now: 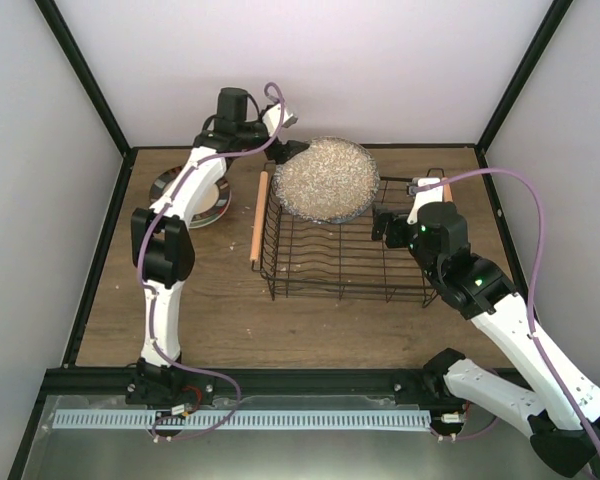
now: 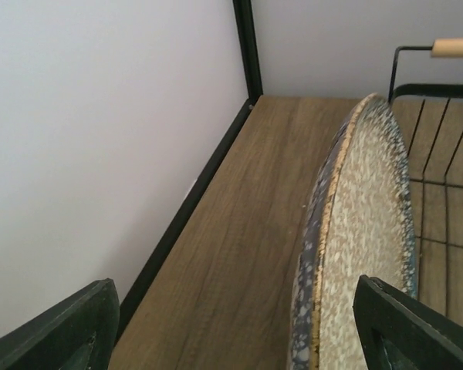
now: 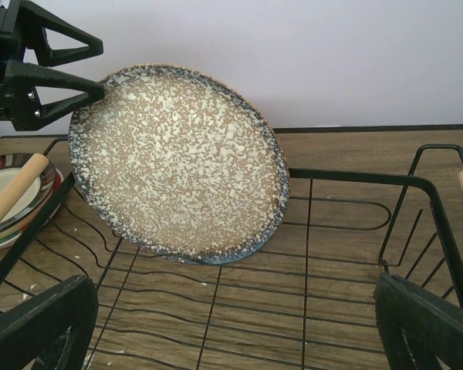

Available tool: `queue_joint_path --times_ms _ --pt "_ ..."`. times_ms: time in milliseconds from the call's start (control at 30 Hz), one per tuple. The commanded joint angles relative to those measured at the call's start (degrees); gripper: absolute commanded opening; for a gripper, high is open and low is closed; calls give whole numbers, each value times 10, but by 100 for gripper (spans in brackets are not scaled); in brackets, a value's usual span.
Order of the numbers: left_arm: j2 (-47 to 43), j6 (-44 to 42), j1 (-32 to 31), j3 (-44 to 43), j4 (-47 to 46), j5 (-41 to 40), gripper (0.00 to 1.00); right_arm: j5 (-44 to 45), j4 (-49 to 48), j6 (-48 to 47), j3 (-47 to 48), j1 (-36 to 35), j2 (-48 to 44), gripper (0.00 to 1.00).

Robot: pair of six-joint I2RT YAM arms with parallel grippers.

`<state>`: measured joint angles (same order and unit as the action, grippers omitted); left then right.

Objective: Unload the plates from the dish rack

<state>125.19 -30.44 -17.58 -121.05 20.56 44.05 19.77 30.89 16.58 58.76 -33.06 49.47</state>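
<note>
At the far end of the dish rack [image 1: 340, 265], the large speckled plate [image 1: 325, 180] leans nearly upright, the only one inside. My left hand [image 3: 99, 68] is wide open with the plate's upper rim between its fingers, gripping nothing. I judge it should reach deeper before closing, then lift clear of the wires towards the stacked plates [image 1: 185, 195] on the desk [image 1: 210, 310]. My right hand [image 1: 388, 225] hovers open and empty over the rack, free to steady it
</note>
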Motion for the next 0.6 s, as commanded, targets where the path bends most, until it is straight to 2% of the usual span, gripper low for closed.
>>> queue_joint_path --times_ms 0,200,467,567 --pt "1 -62 -6 5 10 -26 81 13 4 7 25 4 -7 100" --pt "8 -73 -17 5 17 -22 61 15 9 7 26 4 -11 100" --pt "13 -78 -29 4 46 3 48 20 19 14 22 4 -21 100" --pt "15 -84 -33 4 62 5 40 20 22 16 21 5 -25 100"
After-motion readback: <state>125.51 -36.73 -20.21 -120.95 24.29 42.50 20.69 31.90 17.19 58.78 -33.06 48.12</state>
